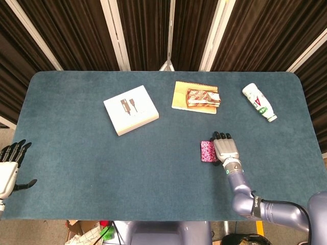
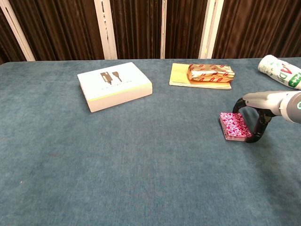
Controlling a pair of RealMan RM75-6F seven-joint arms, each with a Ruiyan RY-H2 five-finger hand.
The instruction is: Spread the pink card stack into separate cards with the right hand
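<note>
Pink card stack (image 2: 234, 126) flat, still squared, right of table centre, bare cloth near and left. Right hand (image 1: 226, 150) touching its right edge, fingertips (image 2: 254, 139) curled down. Left hand (image 1: 10, 166) off near-left edge, fingers spread. Farther: white box (image 2: 114, 86), notepad (image 2: 200, 76), bottle (image 2: 281, 70).

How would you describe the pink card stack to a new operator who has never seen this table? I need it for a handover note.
On the blue table, look at the right half, nearer the robot than the yellow pad with the wrapped snack. The pink card stack lies flat just left of the right hand, whose fingertips touch its right edge. It is the only pink, patterned thing there.
</note>
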